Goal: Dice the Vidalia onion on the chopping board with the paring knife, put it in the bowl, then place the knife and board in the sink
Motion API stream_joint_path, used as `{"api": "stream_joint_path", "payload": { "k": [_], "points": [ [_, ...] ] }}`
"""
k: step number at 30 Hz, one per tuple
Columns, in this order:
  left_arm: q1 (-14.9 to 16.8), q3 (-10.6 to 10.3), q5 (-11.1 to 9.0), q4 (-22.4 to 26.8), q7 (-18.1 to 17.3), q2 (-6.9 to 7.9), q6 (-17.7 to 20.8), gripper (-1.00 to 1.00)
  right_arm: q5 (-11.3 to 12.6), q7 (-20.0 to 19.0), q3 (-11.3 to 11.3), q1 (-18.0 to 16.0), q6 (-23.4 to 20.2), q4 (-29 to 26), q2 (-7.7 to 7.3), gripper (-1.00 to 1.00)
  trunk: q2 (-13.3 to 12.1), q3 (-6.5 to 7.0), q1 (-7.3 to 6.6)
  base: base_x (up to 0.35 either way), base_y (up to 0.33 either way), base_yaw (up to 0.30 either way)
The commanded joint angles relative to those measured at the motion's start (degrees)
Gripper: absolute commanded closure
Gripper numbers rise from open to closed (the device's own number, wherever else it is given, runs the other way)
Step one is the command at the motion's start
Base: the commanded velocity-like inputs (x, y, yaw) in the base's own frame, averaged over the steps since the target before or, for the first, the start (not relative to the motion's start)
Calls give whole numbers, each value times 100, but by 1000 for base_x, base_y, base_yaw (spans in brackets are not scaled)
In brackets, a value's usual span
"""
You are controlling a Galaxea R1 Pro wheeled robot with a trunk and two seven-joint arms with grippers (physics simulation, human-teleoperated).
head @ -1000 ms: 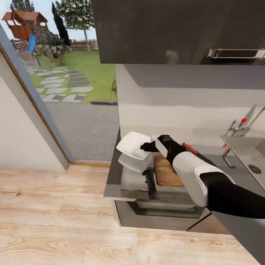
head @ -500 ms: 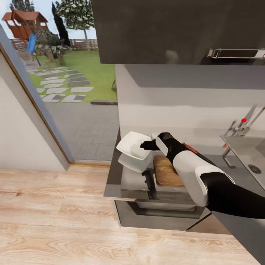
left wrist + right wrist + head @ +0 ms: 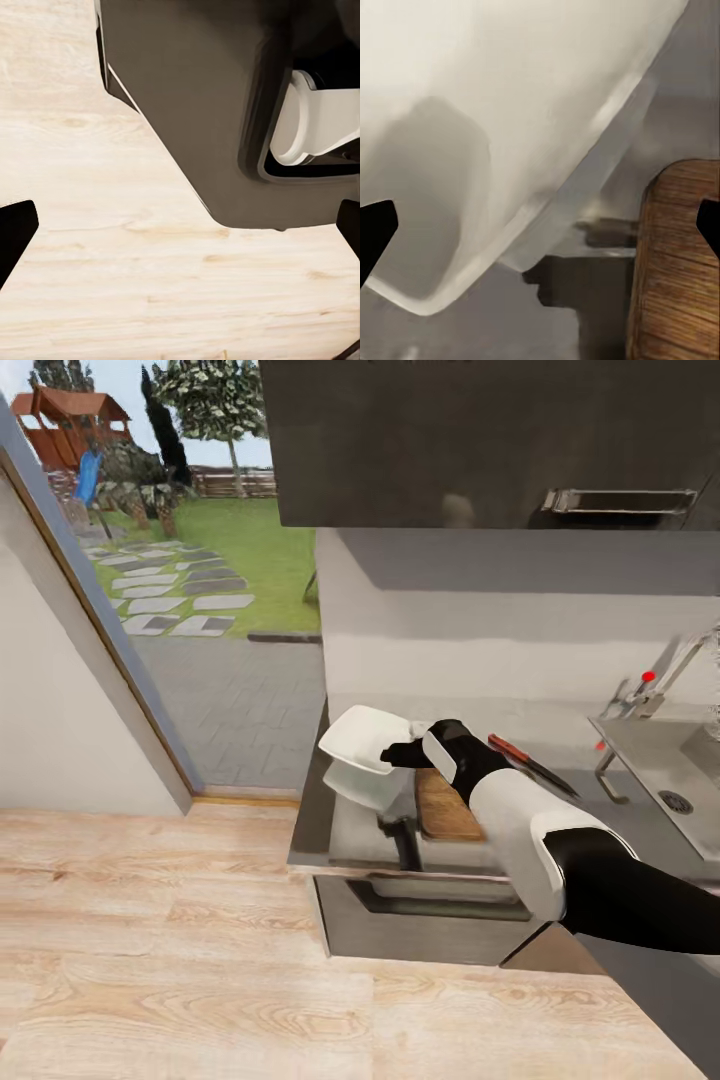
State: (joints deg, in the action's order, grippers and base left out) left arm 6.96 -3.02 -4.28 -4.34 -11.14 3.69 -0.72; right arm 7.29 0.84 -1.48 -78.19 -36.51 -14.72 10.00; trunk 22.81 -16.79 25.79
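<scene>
Black fingers of the right gripper (image 3: pixel 392 755) sit at the near rim of the shallow white squarish bowl (image 3: pixel 363 740), which stands on the end of the long grey countertop (image 3: pixel 310 830), its mirror image showing in the glossy slab beneath. Whether the fingers actually pinch the rim cannot be told from the head view; in the right wrist view both fingertips (image 3: pixel 376 232) stand far apart at the picture's edges, bowl wall (image 3: pixel 510 112) between them and very close to the lens. Just beside the bowl, under the white forearm, lies the rectangular brown wooden chopping board (image 3: pixel 445 810), flat on the slab and partly hidden by the arm. Beyond the arm rests the slim paring knife (image 3: pixel 530 765), red-brown handle, dark blade, apart from the board. Farther right, the matte grey sink (image 3: pixel 660 760) with round drain and chrome tap with red knob (image 3: pixel 648 677). Left gripper (image 3: pixel 180 225): dark fingertips spread wide over light wood floor (image 3: pixel 112 285), a dark grey robot body panel (image 3: pixel 195 112) close ahead. No onion located.
</scene>
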Motion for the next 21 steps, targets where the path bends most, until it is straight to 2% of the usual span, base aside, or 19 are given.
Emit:
{"api": "stream_joint_path", "payload": {
  "k": [1,21],
  "points": [
    [7,-32,-46,-14,-28,0,-7,-100,36,13,-16,-4,-23,-5,0,-100,11,-10,0,-332,0,0],
    [7,-32,-46,-15,-26,0,-7,-100,45,13,-19,-4,-23,-5,0,-100,11,-10,0,-339,0,0]
  ]
}}
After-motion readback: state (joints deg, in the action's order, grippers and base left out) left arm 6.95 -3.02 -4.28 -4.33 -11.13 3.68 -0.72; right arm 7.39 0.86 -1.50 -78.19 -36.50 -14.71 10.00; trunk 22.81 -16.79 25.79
